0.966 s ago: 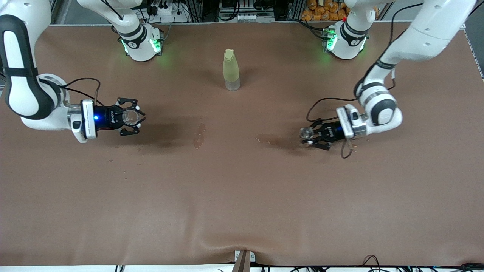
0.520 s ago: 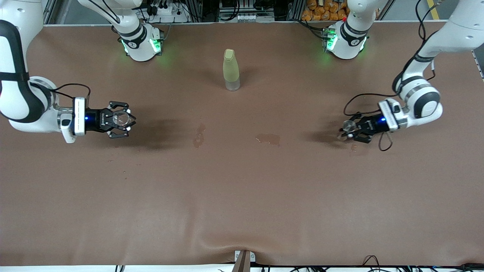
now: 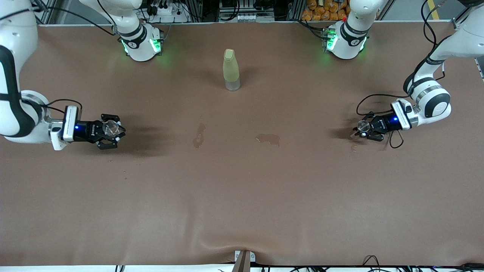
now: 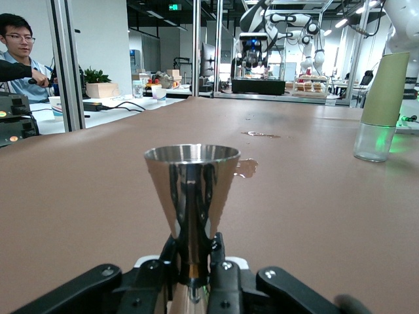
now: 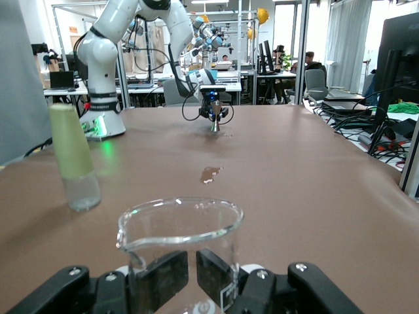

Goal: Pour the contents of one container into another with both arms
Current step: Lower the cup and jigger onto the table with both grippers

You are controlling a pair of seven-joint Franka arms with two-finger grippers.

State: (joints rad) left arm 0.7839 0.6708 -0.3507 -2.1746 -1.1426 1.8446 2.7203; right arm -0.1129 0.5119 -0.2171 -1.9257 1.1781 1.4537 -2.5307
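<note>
Since a second ago both arms have drawn apart, each gripper carrying its vessel outward from the green bottle (image 3: 231, 70) toward its own end of the table (image 3: 242, 196). The left gripper (image 3: 366, 128) is clamped on a steel jigger (image 3: 363, 125), which it holds over the cloth toward the left arm's end, nearer the front camera than the bottle. The right gripper (image 3: 111, 130) is clamped on a clear glass beaker (image 3: 110, 128), held over the cloth toward the right arm's end, also nearer the front camera than the bottle. From the front the two vessels read only as small glinting shapes; the wrist views make them plain. The left wrist view shows the jigger (image 4: 191, 206) upright, its narrow waist pinched between the fingers (image 4: 171, 278), with the bottle (image 4: 383, 104) well apart from it. The right wrist view shows the beaker (image 5: 178, 245) upright with a pouring lip, gripped low by the pads (image 5: 219, 275), the bottle (image 5: 74, 157) off to one side and the left gripper (image 5: 214, 109) far along the table. Two wet patches (image 3: 267, 139) lie on the cloth nearer the front camera than the bottle.
</note>
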